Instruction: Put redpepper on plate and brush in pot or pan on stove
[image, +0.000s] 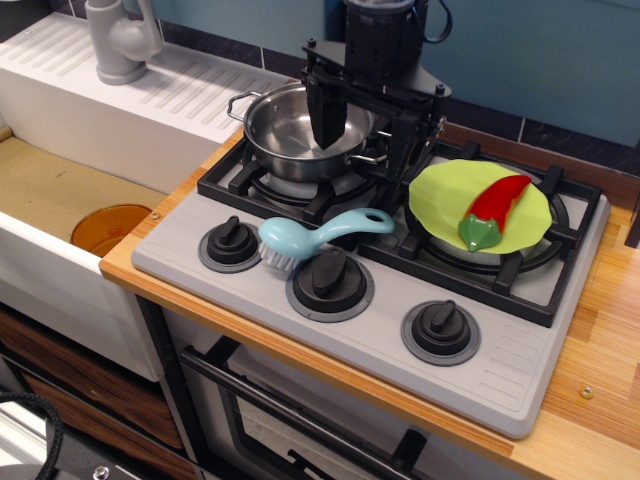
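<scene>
Lying across the front of the grey stove (500, 370), the light blue brush (312, 239) is seen between two knobs, bristle head at the left and loop handle toward the grates. On the right burner the lime-green plate (440, 200) is set, and the redpepper (492, 208) is laid on it, green stem nearest. Behind, on the left burner, the steel pot (285, 130) is found. Above its right side the gripper (365, 135) is held, fingers spread apart and empty.
</scene>
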